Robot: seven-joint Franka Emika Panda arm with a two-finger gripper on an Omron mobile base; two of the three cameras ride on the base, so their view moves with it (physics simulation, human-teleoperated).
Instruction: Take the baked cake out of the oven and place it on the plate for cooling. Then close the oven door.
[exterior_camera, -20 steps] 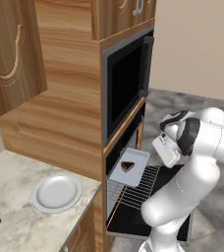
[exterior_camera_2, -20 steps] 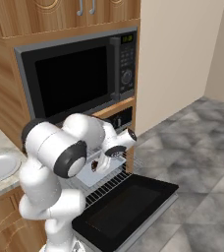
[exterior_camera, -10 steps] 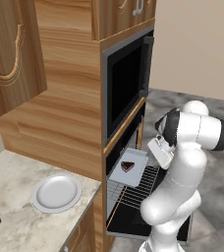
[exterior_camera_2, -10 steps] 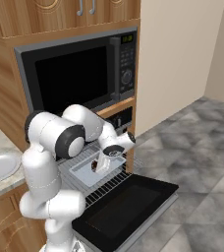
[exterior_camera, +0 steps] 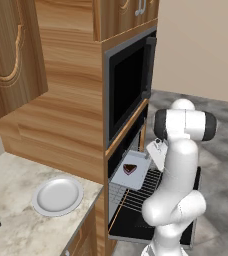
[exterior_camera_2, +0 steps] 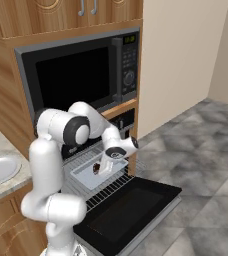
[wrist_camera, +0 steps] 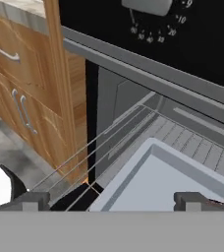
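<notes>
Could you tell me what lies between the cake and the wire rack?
The grey tray: in the left base view the cake sits on it, and it rests on the rack.

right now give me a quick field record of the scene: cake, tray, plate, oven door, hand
cake: baked cake sits on the grey tray, not gripped
tray: tray rests on the pulled-out wire rack
plate: plate on the counter left of the oven, nothing on it
oven door: oven door dropped fully open
hand: hand low over the tray beside the cake, fingers spread apart
</notes>
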